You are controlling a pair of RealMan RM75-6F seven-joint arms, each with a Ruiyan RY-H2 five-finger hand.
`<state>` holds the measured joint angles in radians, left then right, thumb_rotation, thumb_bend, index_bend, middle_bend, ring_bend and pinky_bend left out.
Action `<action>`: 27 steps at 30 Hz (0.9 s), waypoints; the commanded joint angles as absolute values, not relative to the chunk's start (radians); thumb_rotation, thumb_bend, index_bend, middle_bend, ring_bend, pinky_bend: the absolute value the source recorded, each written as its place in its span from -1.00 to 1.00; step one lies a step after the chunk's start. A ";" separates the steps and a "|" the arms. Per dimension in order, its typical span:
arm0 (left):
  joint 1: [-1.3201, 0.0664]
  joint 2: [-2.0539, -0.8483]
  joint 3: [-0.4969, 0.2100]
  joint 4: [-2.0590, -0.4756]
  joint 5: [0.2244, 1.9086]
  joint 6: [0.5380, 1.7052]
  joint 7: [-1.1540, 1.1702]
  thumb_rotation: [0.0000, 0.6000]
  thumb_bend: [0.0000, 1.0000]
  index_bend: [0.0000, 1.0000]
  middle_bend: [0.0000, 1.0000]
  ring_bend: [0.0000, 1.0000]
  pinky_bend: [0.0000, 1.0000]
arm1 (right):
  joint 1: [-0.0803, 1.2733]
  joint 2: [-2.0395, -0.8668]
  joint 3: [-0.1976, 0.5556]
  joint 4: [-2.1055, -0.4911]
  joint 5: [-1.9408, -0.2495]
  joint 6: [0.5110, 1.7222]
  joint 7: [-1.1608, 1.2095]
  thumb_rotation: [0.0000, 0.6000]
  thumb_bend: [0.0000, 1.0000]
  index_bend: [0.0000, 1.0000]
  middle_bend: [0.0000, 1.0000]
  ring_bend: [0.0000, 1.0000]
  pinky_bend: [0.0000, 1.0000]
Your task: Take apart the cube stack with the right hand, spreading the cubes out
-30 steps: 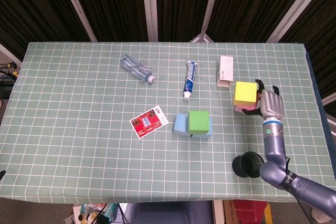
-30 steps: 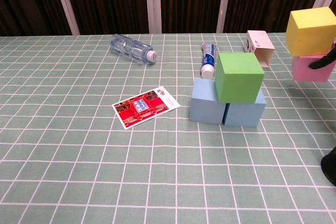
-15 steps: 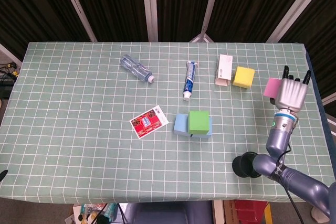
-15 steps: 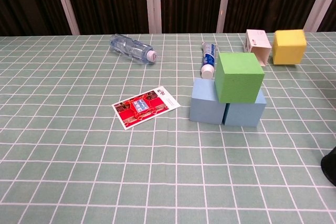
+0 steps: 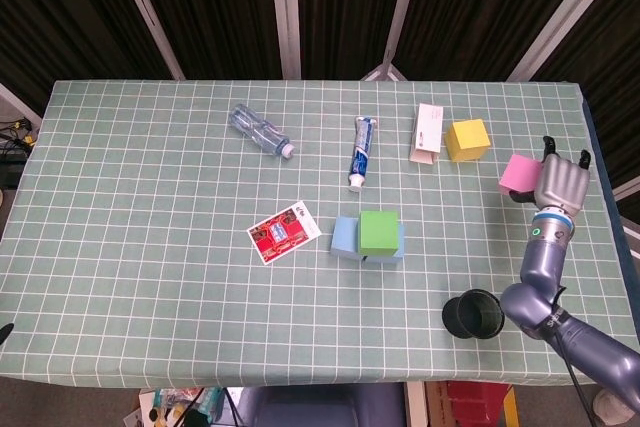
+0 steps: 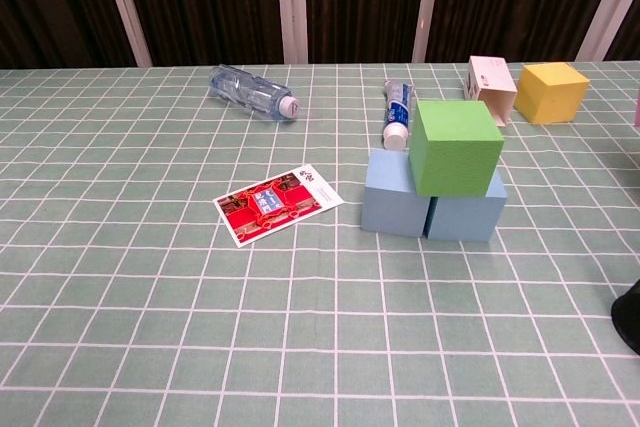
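Green cube sits atop two blue cubes mid-table, so we're partway; yellow cube lies far right, pink cube held in our right hand; next we'd set the pink cube down on the table.

My head view looks steeply down from high above the near edge, taking in the whole bench. My chest view sits low and close, facing the dark curtain. Both share the green cube and toothpaste tube.
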<state>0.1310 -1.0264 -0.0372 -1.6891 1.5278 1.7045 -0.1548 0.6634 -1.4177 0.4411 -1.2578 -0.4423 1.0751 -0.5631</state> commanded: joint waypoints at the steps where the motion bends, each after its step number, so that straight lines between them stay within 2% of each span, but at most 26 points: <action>1: 0.130 -1.028 -0.035 -1.690 1.531 1.704 -0.148 1.00 -0.63 -0.85 -1.00 -1.00 -1.00 | 0.610 -1.250 0.483 -1.433 -0.316 0.856 -0.500 1.00 -0.69 -0.72 0.39 -0.20 -1.00; 4: 0.132 -1.029 -0.035 -1.691 1.532 1.708 -0.145 1.00 -0.63 -0.84 -1.00 -1.00 -1.00 | 0.601 -1.165 0.470 -1.493 -0.284 0.748 -0.478 1.00 -0.69 -0.72 0.34 -0.26 -1.00; 6: 0.133 -1.029 -0.035 -1.691 1.531 1.710 -0.146 1.00 -0.63 -0.84 -1.00 -1.00 -1.00 | 0.597 -1.136 0.464 -1.514 -0.293 0.710 -0.448 1.00 -0.69 -0.78 0.06 -0.32 -1.00; 9: 0.134 -1.029 -0.035 -1.691 1.531 1.710 -0.149 1.00 -0.63 -0.84 -1.00 -1.00 -1.00 | 0.589 -1.120 0.462 -1.529 -0.331 0.668 -0.393 1.00 -0.79 -0.96 -0.73 -0.59 -1.00; 11: 0.134 -1.028 -0.034 -1.690 1.533 1.711 -0.150 1.00 -0.63 -0.84 -1.00 -1.00 -1.00 | 0.586 -1.121 0.454 -1.522 -0.372 0.643 -0.358 1.00 -0.86 -1.00 -0.95 -0.70 -1.00; 16: 0.135 -1.027 -0.036 -1.689 1.529 1.713 -0.157 1.00 -0.63 -0.84 -1.00 -1.00 -1.00 | 0.587 -1.143 0.433 -1.492 -0.465 0.658 -0.300 1.00 -0.91 -1.00 -1.00 -0.85 -1.00; 23: 0.134 -1.025 -0.038 -1.689 1.526 1.709 -0.159 1.00 -0.63 -0.85 -1.00 -1.00 -1.00 | 0.583 -1.249 0.399 -1.420 -0.616 0.945 -0.300 1.00 -0.93 -1.00 -1.00 -0.88 -1.00; 25: 0.133 -1.026 -0.038 -1.690 1.526 1.708 -0.158 1.00 -0.63 -0.85 -1.00 -1.00 -1.00 | 0.565 -1.220 0.394 -1.472 -0.628 0.938 -0.275 1.00 -0.93 -1.00 -1.00 -0.88 -1.00; 27: 0.134 -1.025 -0.037 -1.690 1.526 1.708 -0.159 1.00 -0.63 -0.84 -1.00 -1.00 -1.00 | 0.532 -1.138 0.392 -1.581 -0.632 0.876 -0.225 1.00 -0.93 -1.00 -0.98 -0.86 -1.00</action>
